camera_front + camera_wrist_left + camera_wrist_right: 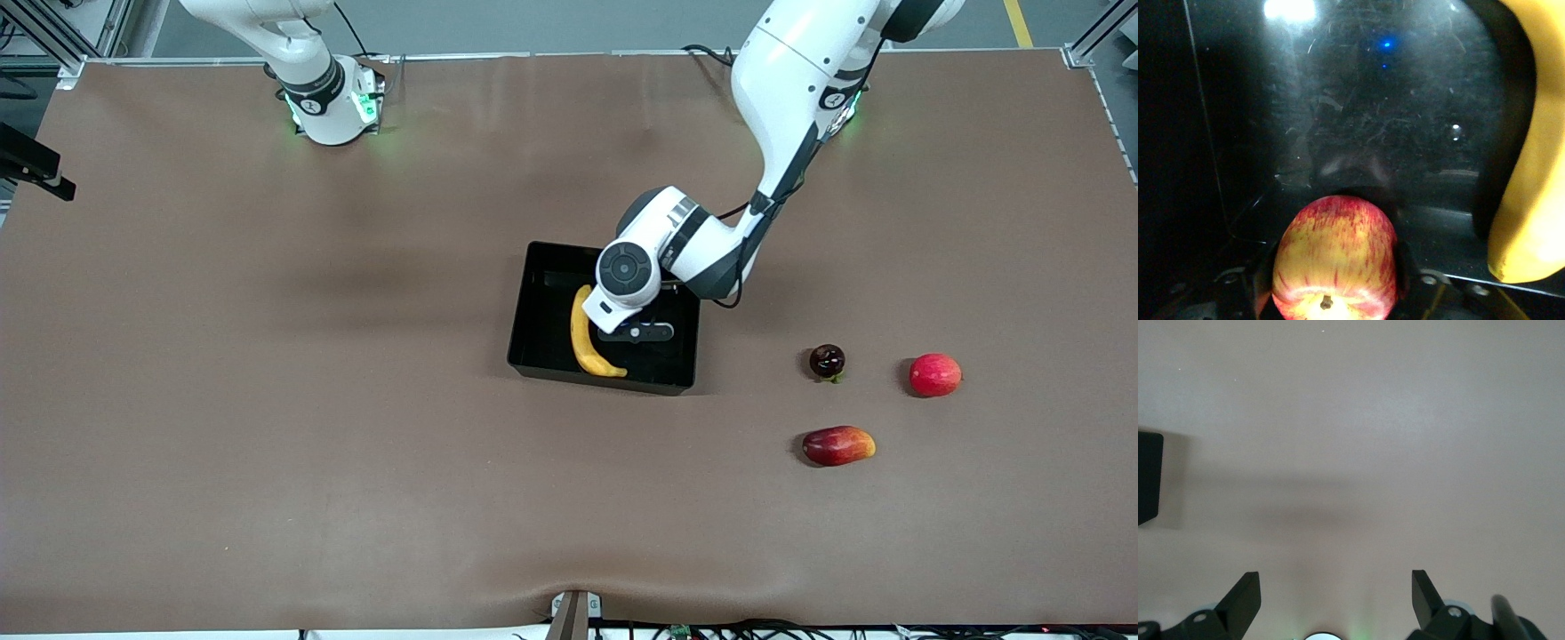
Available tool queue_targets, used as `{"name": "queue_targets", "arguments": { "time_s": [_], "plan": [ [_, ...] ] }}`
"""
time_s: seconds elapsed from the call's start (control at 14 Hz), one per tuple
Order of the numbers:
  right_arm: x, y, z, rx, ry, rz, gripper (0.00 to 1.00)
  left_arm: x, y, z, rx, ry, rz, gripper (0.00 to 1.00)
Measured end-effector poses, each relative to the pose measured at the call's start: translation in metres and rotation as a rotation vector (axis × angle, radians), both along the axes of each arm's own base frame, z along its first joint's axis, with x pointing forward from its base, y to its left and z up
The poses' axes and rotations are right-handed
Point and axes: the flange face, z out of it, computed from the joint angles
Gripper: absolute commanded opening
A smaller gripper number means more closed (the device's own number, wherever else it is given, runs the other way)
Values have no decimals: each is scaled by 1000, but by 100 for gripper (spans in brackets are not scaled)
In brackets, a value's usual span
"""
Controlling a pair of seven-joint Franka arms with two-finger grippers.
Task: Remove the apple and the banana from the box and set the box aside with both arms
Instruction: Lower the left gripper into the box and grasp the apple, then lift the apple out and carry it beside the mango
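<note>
Left gripper (647,332): lowered inside the box (542,302); apple (1335,260) sits between its fingers, grip cannot be told.
Banana (587,338): lying in the box beside the apple.
Right gripper (1336,600): fingers spread wide, empty, waiting above the table (267,400).

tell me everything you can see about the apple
The apple is small and round, its smooth skin streaked red over yellow patches, with a short brown stem facing the left wrist camera. It sits between the fingers of the left gripper, over the floor of the glossy black box. The banana lies beside it in the box, apart from it. The front view hides the apple under the arm's wrist.
</note>
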Motion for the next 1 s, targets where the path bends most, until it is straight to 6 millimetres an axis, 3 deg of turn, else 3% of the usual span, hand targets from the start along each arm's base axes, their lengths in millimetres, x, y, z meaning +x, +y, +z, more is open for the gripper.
{"name": "queue_targets", "arguments": {
  "time_s": [0.21, 0.36, 0.71, 0.86, 1.0],
  "plan": [
    [0, 0, 0, 0, 0, 0, 100, -2, -7, 5, -2, -3, -10, 0],
    [0, 0, 0, 0, 0, 0, 100, 3, -12, 22, 11, 5, -18, 0],
    [0, 0, 0, 0, 1, -1, 100, 38, -12, 126, -26, -87, 2, 0],
    [1, 0, -1, 0, 2, -1, 100, 55, 7, 164, -48, -137, 32, 0],
    [1, 0, -2, 0, 4, -1, 100, 79, 45, 196, -64, -171, 74, 0]
  ]
}}
